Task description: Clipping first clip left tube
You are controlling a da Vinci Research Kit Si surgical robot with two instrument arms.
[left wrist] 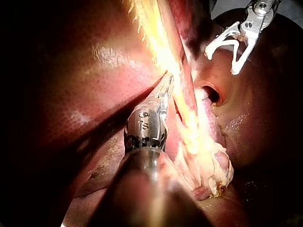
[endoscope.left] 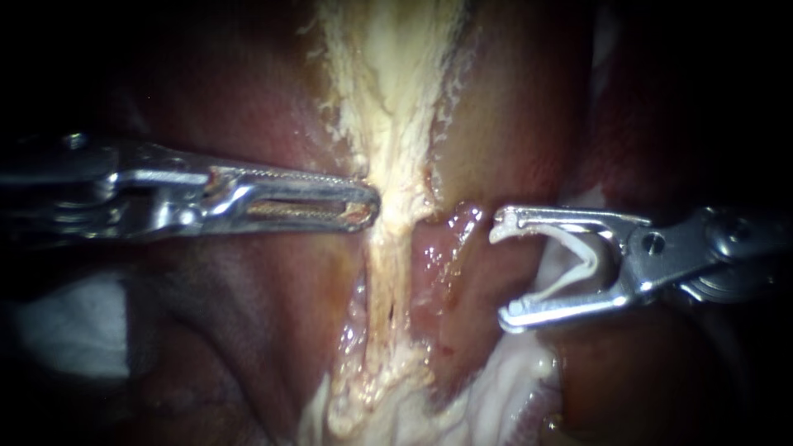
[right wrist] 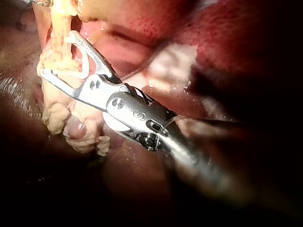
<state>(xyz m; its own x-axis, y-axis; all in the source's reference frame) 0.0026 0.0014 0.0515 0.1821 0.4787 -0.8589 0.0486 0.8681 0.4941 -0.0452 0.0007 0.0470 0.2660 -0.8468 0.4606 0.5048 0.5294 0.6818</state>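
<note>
So, right instrument cradles a white clip in spread jaws, mouth toward 9 o'clock; tube runs 12-to-6, left instrument clamped onto it.

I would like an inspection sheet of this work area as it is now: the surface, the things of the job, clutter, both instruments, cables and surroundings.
Surface: wet red tissue; no bench is visible.
Job's things: a pale strand runs from top to bottom of the endoscope view, between the instruments; the white clip is not on it yet.
Clutter: nothing seen.
Instruments: the left instrument is closed on the strand's edge; the right instrument holds the clip spread wide, short of the strand.
Cables: nothing seen.
Surroundings: dark; a white blurred patch, cannot tell what it is.
</note>
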